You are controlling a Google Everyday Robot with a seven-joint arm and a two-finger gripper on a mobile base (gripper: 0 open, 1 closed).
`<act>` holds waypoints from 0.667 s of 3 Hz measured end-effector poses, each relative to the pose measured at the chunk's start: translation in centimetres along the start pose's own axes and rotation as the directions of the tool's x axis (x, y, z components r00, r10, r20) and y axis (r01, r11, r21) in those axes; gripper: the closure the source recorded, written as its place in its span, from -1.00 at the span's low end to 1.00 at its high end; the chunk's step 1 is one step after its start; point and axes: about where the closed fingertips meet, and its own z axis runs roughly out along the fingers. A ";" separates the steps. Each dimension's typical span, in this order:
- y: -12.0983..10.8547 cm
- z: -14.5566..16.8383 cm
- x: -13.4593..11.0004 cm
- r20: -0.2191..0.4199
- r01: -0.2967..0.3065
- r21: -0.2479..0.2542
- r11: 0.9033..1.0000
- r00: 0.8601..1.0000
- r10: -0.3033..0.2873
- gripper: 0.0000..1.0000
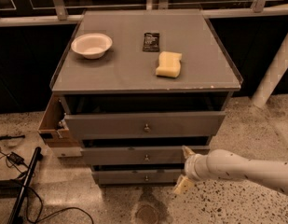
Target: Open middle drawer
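The middle drawer point(120, 156) is a wide grey front with a small round knob point(147, 157) at its centre, between the taller top drawer point(106, 125) and the narrower bottom drawer point(120, 176). My gripper point(185, 168) is at the right end of the middle drawer's front, right of the knob. It is open and empty, with one fingertip point(187, 150) at the drawer's top edge and the other lower, beside the bottom drawer. My white arm point(241, 168) reaches in from the right.
On the cabinet top point(120, 69) sit a white bowl point(91, 45), a yellow sponge point(168, 64) and a small dark packet point(151, 41). An open cardboard box stands at the left. Cables point(13, 160) and a black bar point(23, 185) lie on the floor at left. A white post point(274, 69) stands at right.
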 end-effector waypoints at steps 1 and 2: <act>-1.0 1.0 0.3 0.003 0.035 0.041 0.999 0.999 -0.035 -1.00; -2.5 2.9 0.0 0.005 0.065 0.065 0.996 0.998 -0.066 -1.00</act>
